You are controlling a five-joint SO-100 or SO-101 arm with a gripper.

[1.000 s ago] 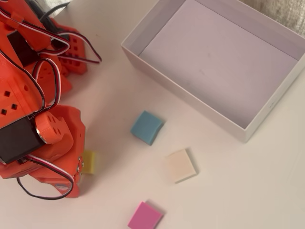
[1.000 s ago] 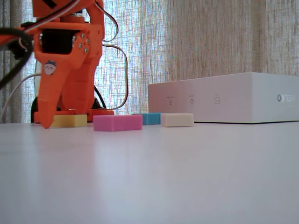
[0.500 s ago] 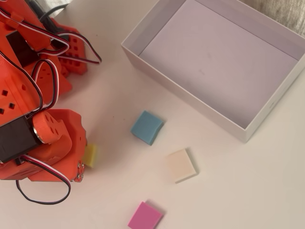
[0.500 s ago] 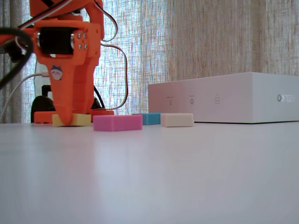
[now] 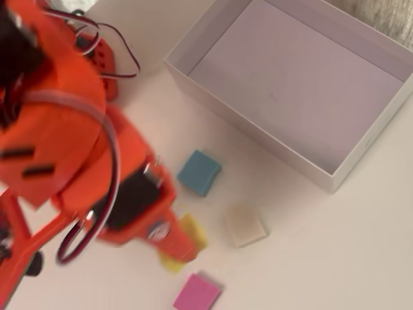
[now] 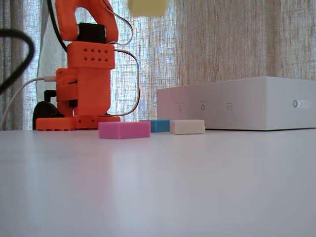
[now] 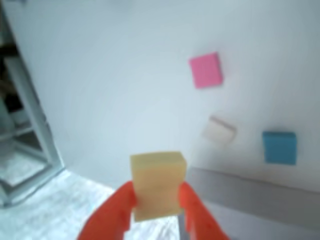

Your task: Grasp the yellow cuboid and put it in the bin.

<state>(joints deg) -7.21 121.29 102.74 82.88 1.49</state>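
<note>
**K:** High above the table (image 6: 158, 187), yellow cuboid (image 7: 157, 184) sits clamped between the two orange fingers (image 7: 116, 210) of the gripper (image 7: 156, 202). Wrist view shows both fingers pressed against its side faces, upper half of the block sticking out past the tips.

**M:** Fixed view agree?

**K:** Yes. Block (image 6: 147, 7) is at the very top edge of that view, partly cropped, well clear of the surface. Fingers themselves are out of that picture; only the arm's base (image 6: 79, 121) and lower links show.

**M:** Overhead?

**K:** Blurry. Arm (image 5: 71, 161) covers most of the left half. Yellow (image 5: 192, 234) peeks out on either side of the orange gripper tip (image 5: 175, 245).

**M:** Where's the bin?

**K:** Bin (image 5: 251, 123) is upper right in the overhead view, floor bare. Cuboid is well apart from it, not over it. In the fixed view the bin (image 6: 247, 103) stands to the right, behind the loose blocks.

**M:** Other blocks?

**K:** Three on the table. Blue block (image 5: 199, 172) nearest the bin wall, cream block (image 5: 245, 225) just below it and to the right, pink block (image 5: 196, 292) lowest, near the frame edge. All lie flat, none touching another. Wrist view shows the same three: pink (image 7: 205, 70), cream (image 7: 219, 131), blue (image 7: 279, 147).
</note>
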